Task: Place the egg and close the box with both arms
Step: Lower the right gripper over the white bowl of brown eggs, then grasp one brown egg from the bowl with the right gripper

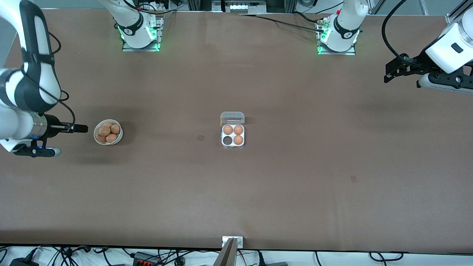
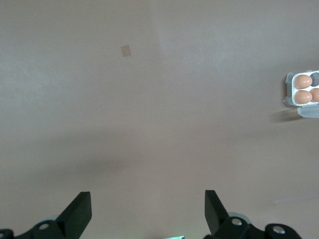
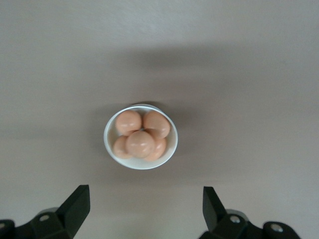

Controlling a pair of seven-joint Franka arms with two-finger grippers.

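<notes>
Front view showed the box (image 1: pixel 232 135) lying lid-open, lid toward the robots; right gripper (image 3: pixel 144 209) over the bowl (image 3: pixel 141 136) and left gripper (image 2: pixel 147 211) both spread open.

I am running a robotics lab bench: two white arms (image 1: pixel 33 74) bolted to plates with green status lights (image 1: pixel 140 46), a plain brown-covered table (image 1: pixel 258 192), aluminium framing (image 1: pixel 244 5) along one edge and loose black cables and power strips (image 1: pixel 147 257) along the other.
</notes>
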